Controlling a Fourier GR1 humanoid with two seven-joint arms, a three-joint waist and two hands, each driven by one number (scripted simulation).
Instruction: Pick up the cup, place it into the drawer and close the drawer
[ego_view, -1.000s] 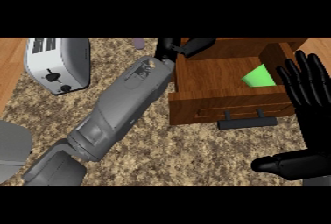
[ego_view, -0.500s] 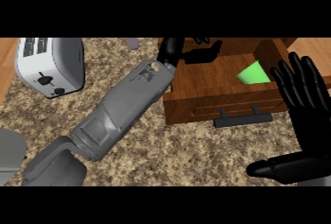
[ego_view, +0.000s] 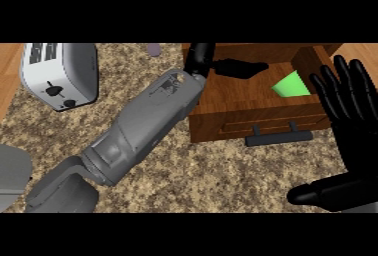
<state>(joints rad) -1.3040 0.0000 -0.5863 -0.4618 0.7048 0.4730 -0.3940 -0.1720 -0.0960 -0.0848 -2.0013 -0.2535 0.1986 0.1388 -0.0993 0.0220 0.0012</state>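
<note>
Beside drawer (ego_view: 244, 107): toaster (ego_view: 59, 72) far left; cup (ego_view: 290, 85) inside.

Left hand (ego_view: 235, 67) farther over drawer (ego_view: 244, 102)

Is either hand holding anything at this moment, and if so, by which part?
Nothing is held. The green cup lies in the open drawer, apart from both the left hand and the open right hand.
</note>
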